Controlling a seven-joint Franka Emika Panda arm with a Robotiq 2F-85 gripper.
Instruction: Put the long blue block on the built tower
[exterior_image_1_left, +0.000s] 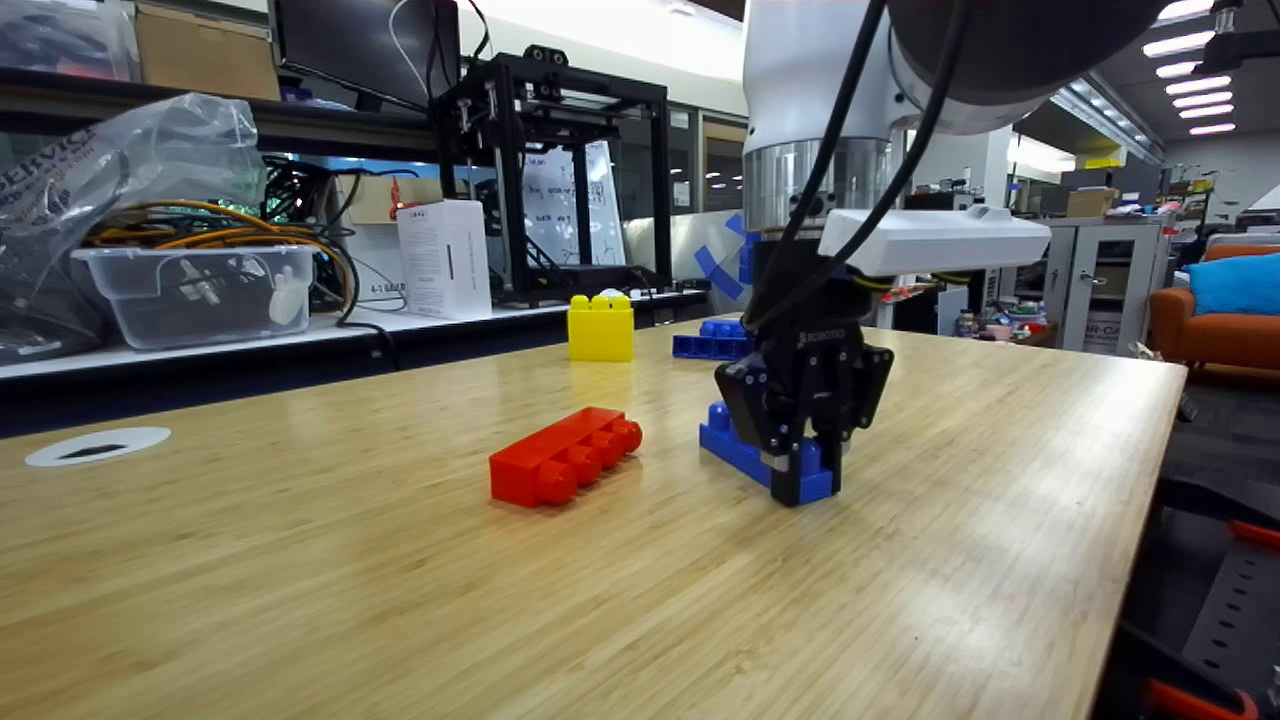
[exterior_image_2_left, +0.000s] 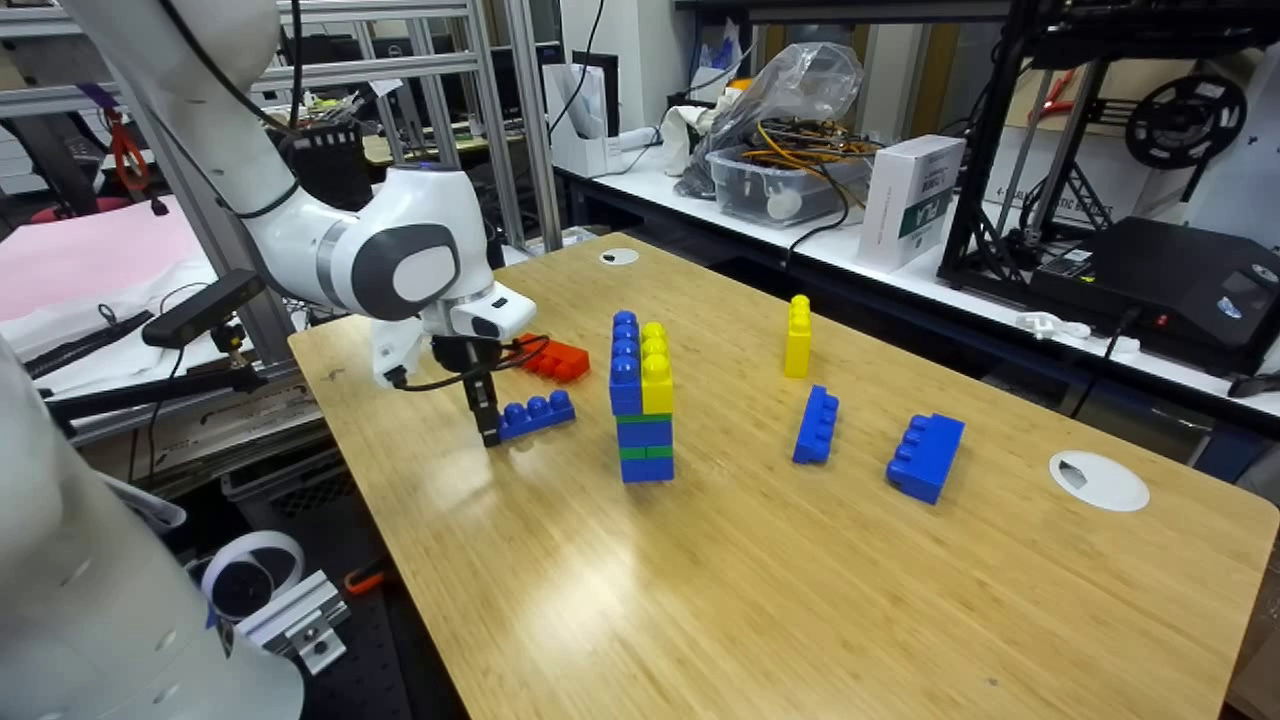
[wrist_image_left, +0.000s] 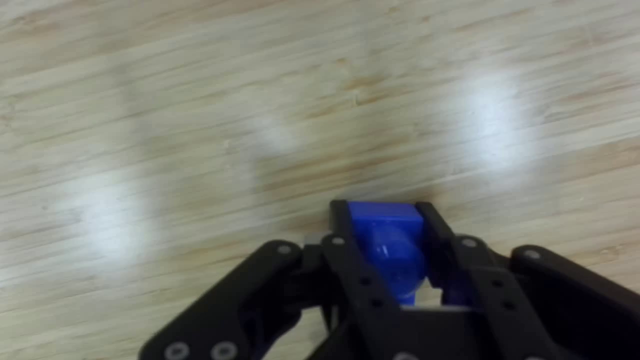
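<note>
The long blue block (exterior_image_1_left: 738, 452) lies studs up on the wooden table; it also shows in an exterior view (exterior_image_2_left: 540, 413). My gripper (exterior_image_1_left: 810, 482) points down with its fingers on both sides of one end of the block. In the wrist view both fingers (wrist_image_left: 384, 212) touch the sides of the block's end (wrist_image_left: 392, 250), and a round stud shows between them. The block appears to rest on the table. The built tower (exterior_image_2_left: 645, 432) stands upright, with blue and green layers below and a blue and a yellow studded brick side by side on top. I cannot make it out in the opposite exterior view, where the gripper blocks part of the table.
A red studded brick (exterior_image_1_left: 550, 460) lies on its side near the blue block. A yellow brick (exterior_image_2_left: 797, 340) stands upright farther back. Two other blue bricks, a narrow one (exterior_image_2_left: 817, 425) and a wider one (exterior_image_2_left: 925, 460), lie beyond the tower.
</note>
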